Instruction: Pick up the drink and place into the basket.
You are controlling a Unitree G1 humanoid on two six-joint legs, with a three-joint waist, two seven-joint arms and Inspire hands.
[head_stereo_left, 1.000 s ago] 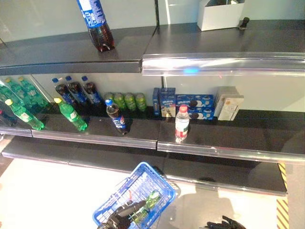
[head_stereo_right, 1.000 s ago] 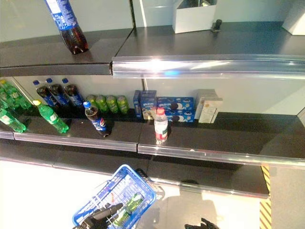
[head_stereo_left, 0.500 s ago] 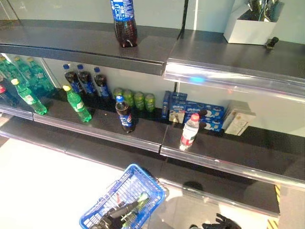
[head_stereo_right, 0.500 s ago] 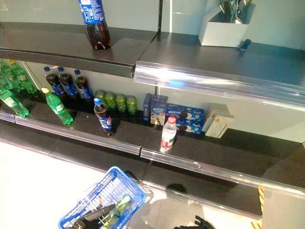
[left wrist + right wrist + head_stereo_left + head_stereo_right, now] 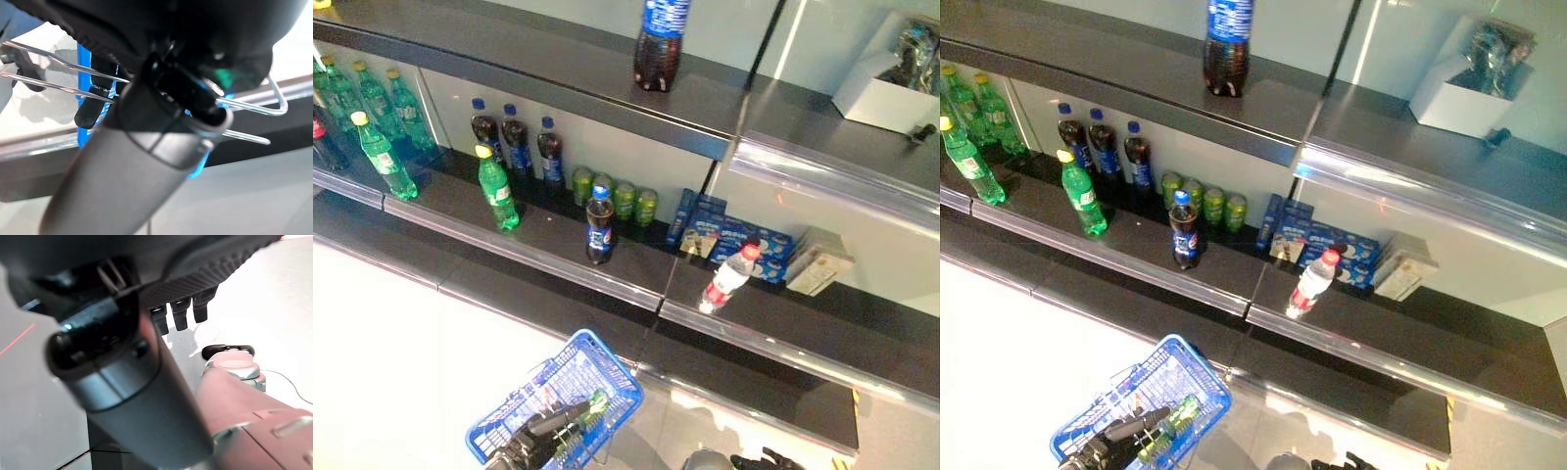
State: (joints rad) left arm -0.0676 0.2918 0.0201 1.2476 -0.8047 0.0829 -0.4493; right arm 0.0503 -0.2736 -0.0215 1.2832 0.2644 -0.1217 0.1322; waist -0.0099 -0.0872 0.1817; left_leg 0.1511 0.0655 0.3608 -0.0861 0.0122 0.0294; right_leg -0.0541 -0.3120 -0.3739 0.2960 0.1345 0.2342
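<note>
Left eye view: left robot hand (image 5: 536, 446) grasps blue basket (image 5: 607, 366) handle; green bottle (image 5: 590, 410) inside; labels unreadable.

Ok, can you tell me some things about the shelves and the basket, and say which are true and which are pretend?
1. The basket is blue. True.
2. A green bottle lies inside the basket. True.
3. The clear bottle with the red cap stands on the top shelf. False: it is on the middle shelf, in front of the blue boxes.
4. The left hand holds the basket's handle. True.
5. The cola bottle on the top shelf lies flat. False: it stands upright.
</note>
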